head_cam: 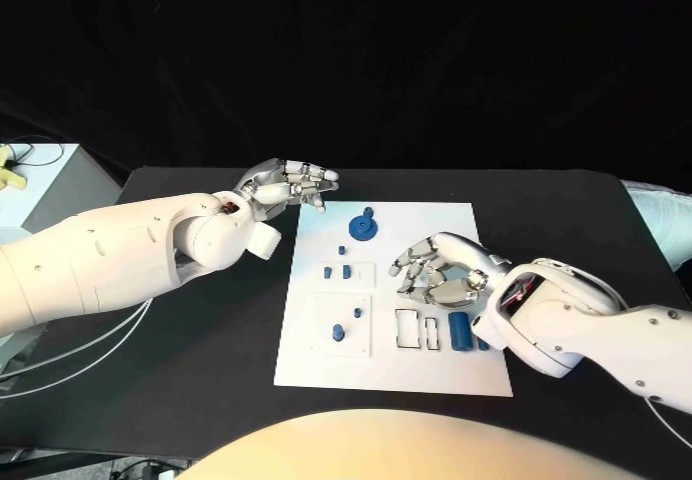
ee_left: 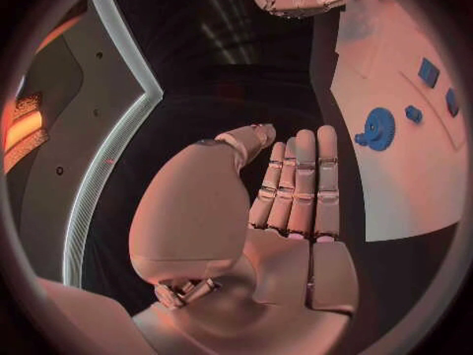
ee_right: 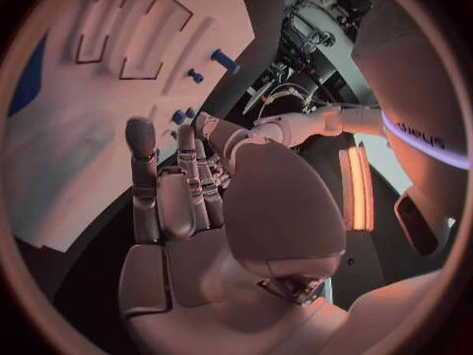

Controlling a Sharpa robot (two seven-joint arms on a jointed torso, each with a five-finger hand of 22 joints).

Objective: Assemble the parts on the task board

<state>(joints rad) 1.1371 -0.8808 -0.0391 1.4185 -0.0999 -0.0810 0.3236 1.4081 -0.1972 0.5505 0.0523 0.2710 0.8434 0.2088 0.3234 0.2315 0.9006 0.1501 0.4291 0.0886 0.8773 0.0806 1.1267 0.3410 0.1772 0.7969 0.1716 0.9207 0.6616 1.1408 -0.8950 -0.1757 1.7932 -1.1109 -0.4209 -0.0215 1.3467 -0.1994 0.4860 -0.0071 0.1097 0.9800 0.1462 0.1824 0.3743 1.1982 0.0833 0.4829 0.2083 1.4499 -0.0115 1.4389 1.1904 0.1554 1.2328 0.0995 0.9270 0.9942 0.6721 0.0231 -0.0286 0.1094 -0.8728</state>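
Lying on the task board (head_cam: pixel 433 375), parts (head_cam: pixel 460 332) sit beside the right hand (head_cam: pixel 440 275), fingers (head_cam: pixel 411 262) empty, apart.

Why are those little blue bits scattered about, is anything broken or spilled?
Nothing stands out. The blue parts lie apart on the white task board, which sits square and shows no damage. The left hand and right hand hold nothing.

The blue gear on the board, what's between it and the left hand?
In the head view, only bare white task board and black table separate the blue gear from the left hand; no other part lies there.
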